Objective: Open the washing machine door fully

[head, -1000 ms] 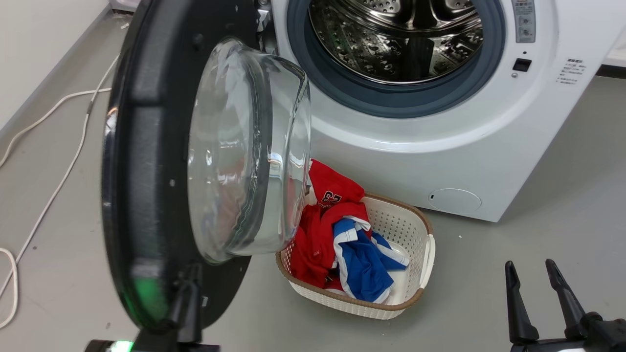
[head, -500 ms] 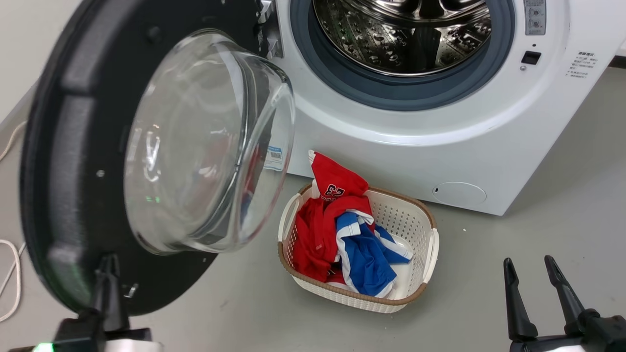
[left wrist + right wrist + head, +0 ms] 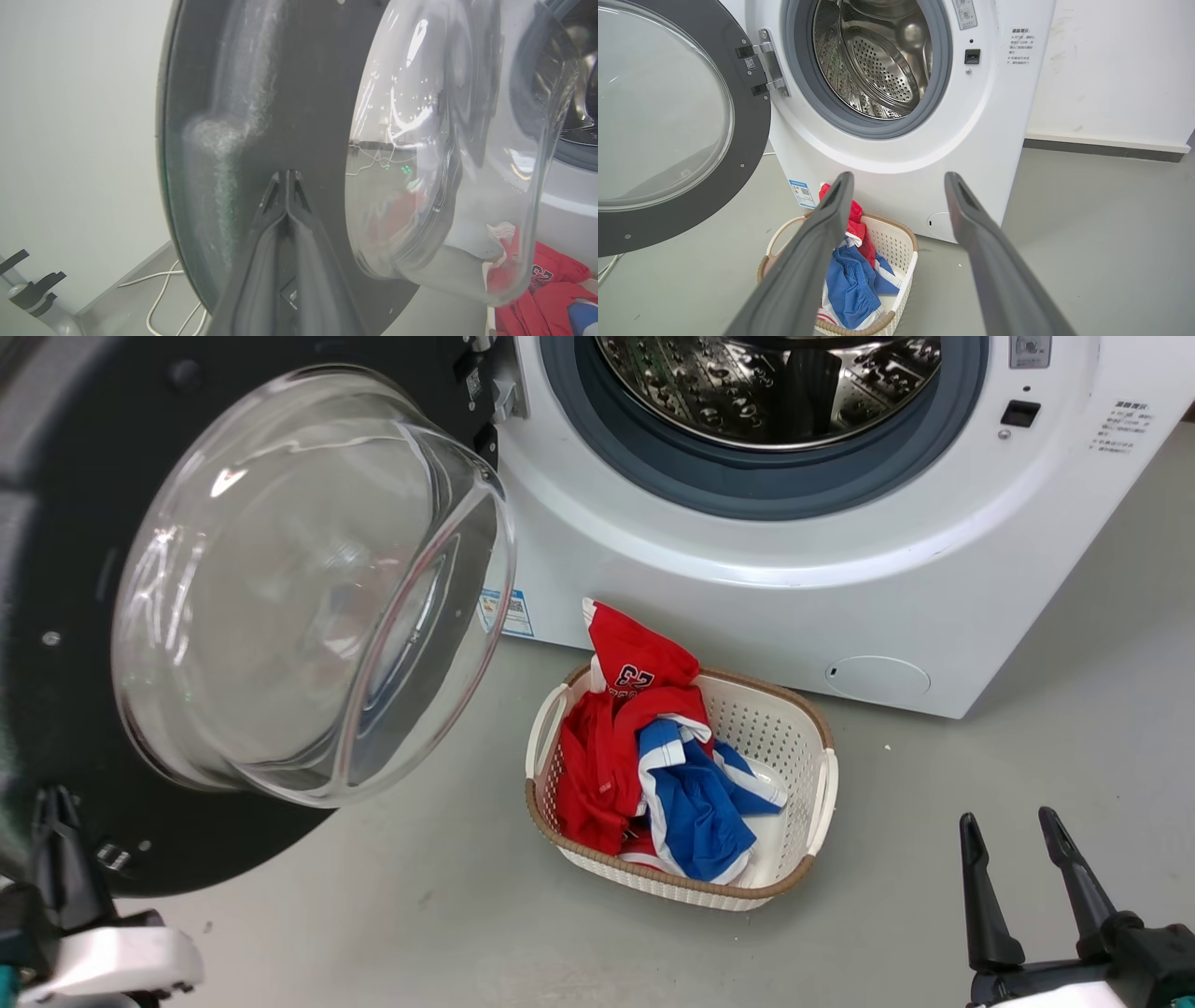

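- The washing machine door [image 3: 56, 523] is found open at 9 to 10 o'clock in the head view, well clear of the drum mouth. Its glass bowl [image 3: 308, 588] is turned toward the camera.
- The door is joined to the washing machine [image 3: 747, 588] by a metal hinge [image 3: 770, 60] at 9 o'clock of the drum mouth.
- The machine is seen at 12 to 1 o'clock in the head view, with the steel drum [image 3: 691, 392] exposed inside a grey seal [image 3: 747, 490].
- The left gripper [image 3: 287, 173] is noted at 7 o'clock in the head view. Its jaws are closed together, with the tips set before the door's black inner ring. Contact with the door cannot be confirmed.
- The right gripper [image 3: 1006, 818] is noted at 4 o'clock, jaws apart and holding nothing, well apart from the door.
- A white basket [image 3: 822, 784] is recorded on the floor at 6 o'clock of the drum mouth, just beside the machine's front. It holds red clothes [image 3: 597, 775] and blue clothes [image 3: 700, 812].
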Robot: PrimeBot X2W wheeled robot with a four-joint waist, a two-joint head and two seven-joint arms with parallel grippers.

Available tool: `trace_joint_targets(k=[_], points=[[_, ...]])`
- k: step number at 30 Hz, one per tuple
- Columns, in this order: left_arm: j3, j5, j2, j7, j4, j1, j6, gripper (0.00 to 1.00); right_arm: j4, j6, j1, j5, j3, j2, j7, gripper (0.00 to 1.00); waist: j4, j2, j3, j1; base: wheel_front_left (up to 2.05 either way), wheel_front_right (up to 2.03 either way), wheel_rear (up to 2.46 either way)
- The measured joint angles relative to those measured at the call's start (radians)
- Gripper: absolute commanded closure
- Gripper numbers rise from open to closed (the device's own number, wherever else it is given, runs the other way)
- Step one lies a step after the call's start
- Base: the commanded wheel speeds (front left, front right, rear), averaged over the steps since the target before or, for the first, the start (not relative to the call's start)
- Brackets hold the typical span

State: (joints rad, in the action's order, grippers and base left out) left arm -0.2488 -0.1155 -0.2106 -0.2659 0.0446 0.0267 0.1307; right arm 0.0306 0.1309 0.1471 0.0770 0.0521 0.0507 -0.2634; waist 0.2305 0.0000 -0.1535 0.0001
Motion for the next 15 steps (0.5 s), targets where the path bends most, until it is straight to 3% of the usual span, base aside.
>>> trace_joint_targets(k=[15], points=[[-0.141, -0.010, -0.046, 0.000, 0.151, -0.157, -0.045, 1.00, 0.002, 0.000, -0.035, -0.019, 0.001, 0.000, 0.000, 0.00, -0.021, 0.0000, -0.050, -0.0001, 0.00, 0.00, 0.00]])
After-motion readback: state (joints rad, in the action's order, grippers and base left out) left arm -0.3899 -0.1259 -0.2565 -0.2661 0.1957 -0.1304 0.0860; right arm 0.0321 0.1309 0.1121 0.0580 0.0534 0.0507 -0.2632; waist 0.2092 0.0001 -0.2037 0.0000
